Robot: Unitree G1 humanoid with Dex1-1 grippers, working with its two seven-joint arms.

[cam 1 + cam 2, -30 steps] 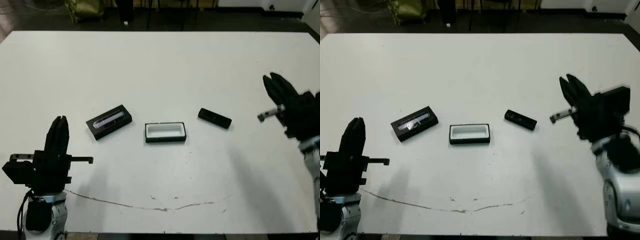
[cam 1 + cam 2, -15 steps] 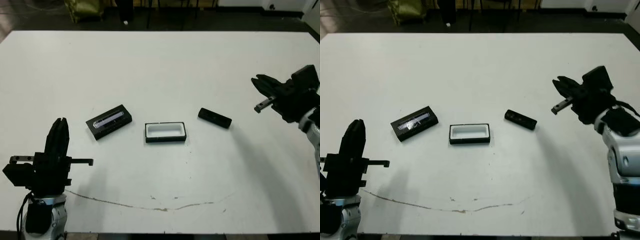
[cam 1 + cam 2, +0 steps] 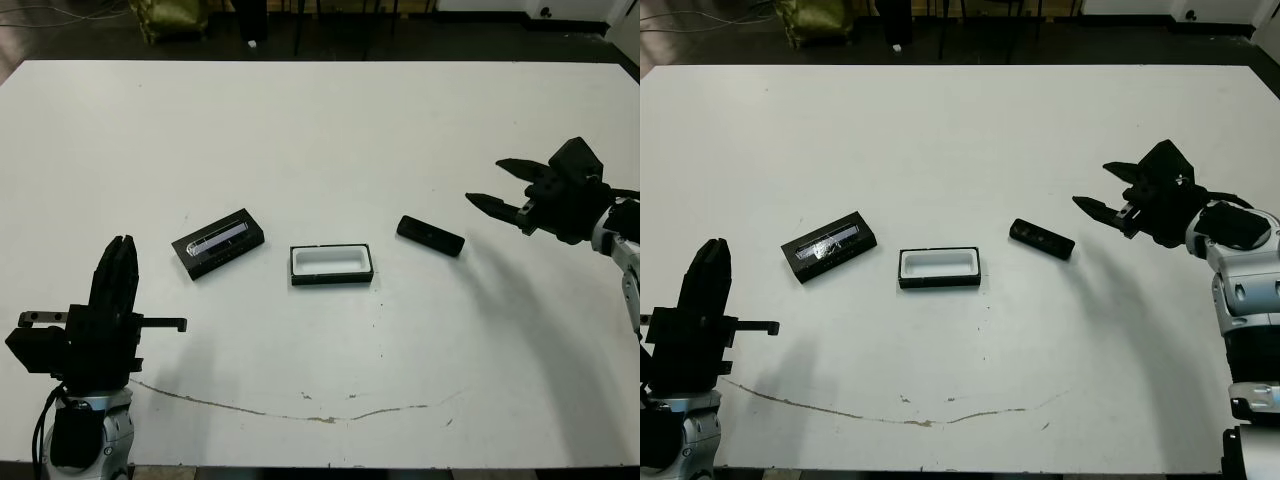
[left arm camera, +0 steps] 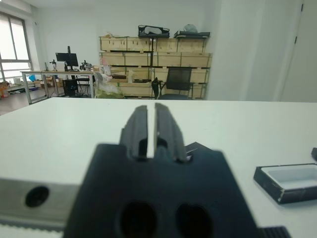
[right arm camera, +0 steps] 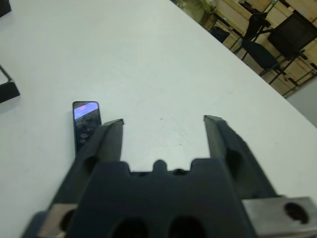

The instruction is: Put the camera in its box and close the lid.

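The right gripper [image 3: 492,184] hovers with its jaws spread wide and empty, just to the right of the slim matte-black bar camera [image 3: 430,236], which lies flat on the white bench [image 3: 320,120] a short way right of the shallow black box with a white lining [image 3: 331,265]. The flat black lid with a glossy silvery strip [image 3: 217,243] lies left of that box, apart from it. The left gripper [image 3: 117,270] points forward, roughly level, well left of the box at the bench's near side, its jaws pressed nearly together on nothing.
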